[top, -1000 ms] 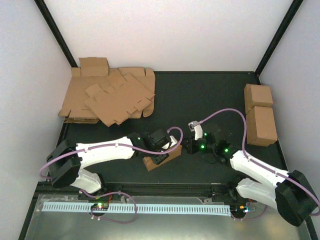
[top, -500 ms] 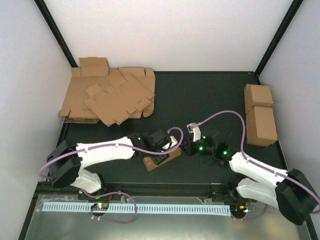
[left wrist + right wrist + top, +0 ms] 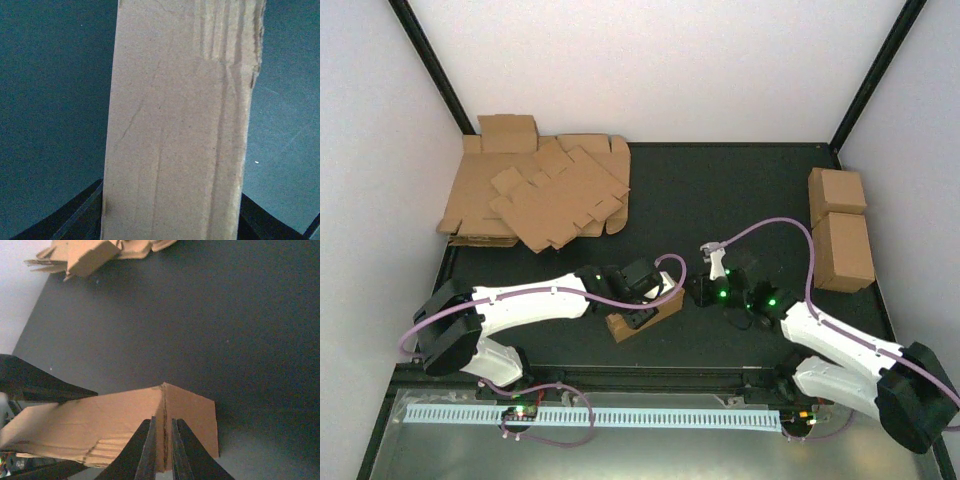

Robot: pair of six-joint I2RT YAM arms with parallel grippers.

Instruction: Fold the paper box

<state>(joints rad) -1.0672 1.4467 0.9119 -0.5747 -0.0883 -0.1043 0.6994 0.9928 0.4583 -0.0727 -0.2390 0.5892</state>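
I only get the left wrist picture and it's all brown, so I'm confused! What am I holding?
Observer: The paper box, a long one. The left end effector grips it from both sides.
Operator: Where's my other arm?
Observer: The right end effector is at the box's right end, fingers nearly together by the end fold. I can't tell if they pinch it.
Operator: Is there more cardboard?
Observer: Yes, a heap of flat cardboard sheets lies in the far left corner.
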